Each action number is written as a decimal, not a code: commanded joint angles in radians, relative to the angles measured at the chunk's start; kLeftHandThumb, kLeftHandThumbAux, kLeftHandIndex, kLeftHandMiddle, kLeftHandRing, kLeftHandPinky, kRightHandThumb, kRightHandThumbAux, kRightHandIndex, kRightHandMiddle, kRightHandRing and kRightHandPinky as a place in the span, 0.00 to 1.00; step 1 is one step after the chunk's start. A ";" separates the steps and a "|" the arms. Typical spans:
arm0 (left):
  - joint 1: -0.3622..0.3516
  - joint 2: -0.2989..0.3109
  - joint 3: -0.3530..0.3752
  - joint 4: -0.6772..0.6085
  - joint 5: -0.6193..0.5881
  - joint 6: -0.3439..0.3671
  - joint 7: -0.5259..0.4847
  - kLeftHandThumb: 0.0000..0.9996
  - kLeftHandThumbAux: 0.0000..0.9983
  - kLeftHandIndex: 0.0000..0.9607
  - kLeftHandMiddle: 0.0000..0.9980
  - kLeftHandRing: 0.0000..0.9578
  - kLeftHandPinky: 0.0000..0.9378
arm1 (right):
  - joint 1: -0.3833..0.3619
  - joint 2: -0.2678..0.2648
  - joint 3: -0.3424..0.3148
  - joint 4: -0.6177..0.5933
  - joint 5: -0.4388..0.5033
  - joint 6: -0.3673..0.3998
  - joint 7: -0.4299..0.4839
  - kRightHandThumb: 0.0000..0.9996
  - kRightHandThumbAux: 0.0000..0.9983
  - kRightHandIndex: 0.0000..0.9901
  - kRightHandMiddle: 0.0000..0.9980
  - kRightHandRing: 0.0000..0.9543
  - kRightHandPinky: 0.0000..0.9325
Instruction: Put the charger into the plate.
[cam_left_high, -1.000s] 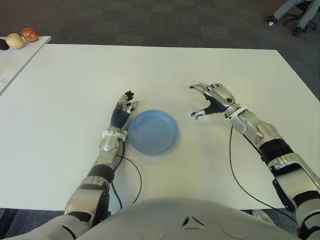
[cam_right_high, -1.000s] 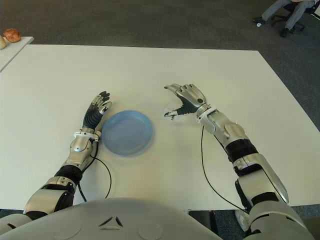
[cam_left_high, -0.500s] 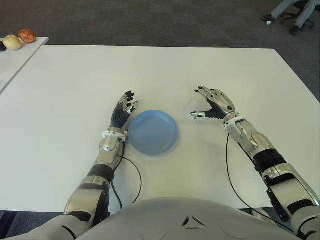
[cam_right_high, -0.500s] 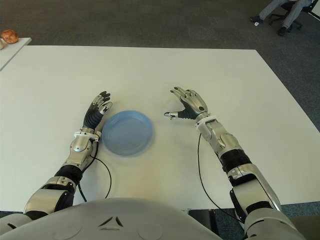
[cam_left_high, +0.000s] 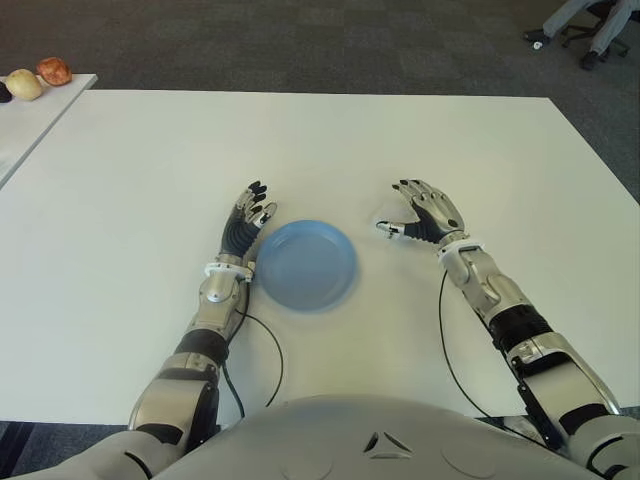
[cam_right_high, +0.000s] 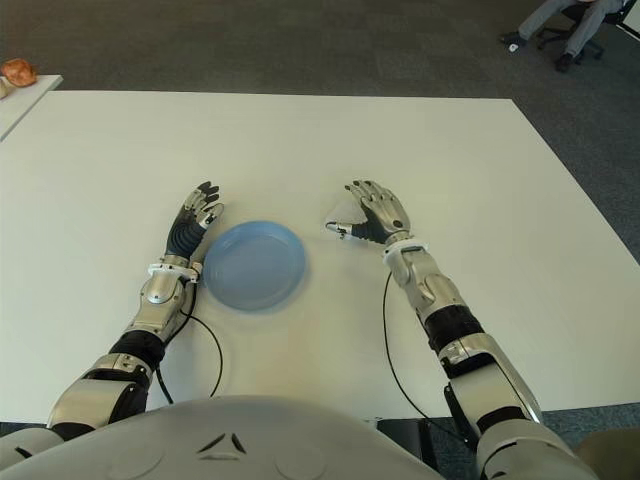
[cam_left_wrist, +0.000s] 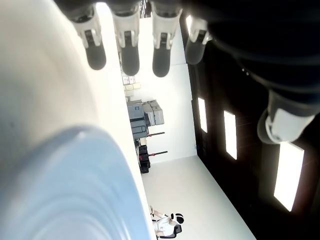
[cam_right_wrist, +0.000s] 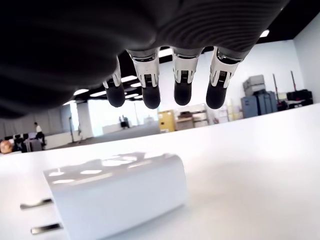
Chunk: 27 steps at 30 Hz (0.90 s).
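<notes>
A white charger (cam_right_wrist: 115, 195) with two metal prongs lies flat on the white table (cam_left_high: 400, 130); in the right wrist view my right hand's fingers (cam_right_wrist: 150, 90) stretch out above it without touching. My right hand (cam_left_high: 418, 212) is open, palm down, just right of the blue plate (cam_left_high: 305, 263). The plate has nothing in it. In the eye views the charger only shows faintly beside the right thumb. Against the plate's left rim is my left hand (cam_left_high: 248, 214), open and idle.
A second white table (cam_left_high: 20, 125) at the far left carries round fruit-like items (cam_left_high: 40, 76). Thin black cables (cam_left_high: 448, 340) trail from both wrists over the table towards its near edge. A seated person's legs and chair (cam_left_high: 590, 25) show on the dark carpet, far right.
My right hand has drawn back towards me and lowered. Its fingers have gone from a curled claw to a flat open spread over the charger. The left hand and plate have not moved.
</notes>
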 joint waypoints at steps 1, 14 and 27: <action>0.084 -0.015 -0.007 0.061 0.006 0.046 -0.012 0.00 0.47 0.10 0.14 0.13 0.13 | 0.024 0.024 0.003 0.003 -0.005 0.037 -0.029 0.36 0.15 0.00 0.00 0.00 0.00; 0.077 -0.019 -0.007 0.080 0.006 0.029 -0.009 0.00 0.46 0.11 0.14 0.13 0.13 | 0.036 0.025 0.008 0.004 -0.025 0.062 -0.072 0.37 0.19 0.00 0.00 0.00 0.00; 0.073 -0.023 -0.009 0.085 0.011 0.020 0.001 0.00 0.46 0.10 0.13 0.12 0.14 | 0.019 0.013 0.025 0.006 -0.056 0.082 -0.074 0.36 0.20 0.00 0.00 0.00 0.00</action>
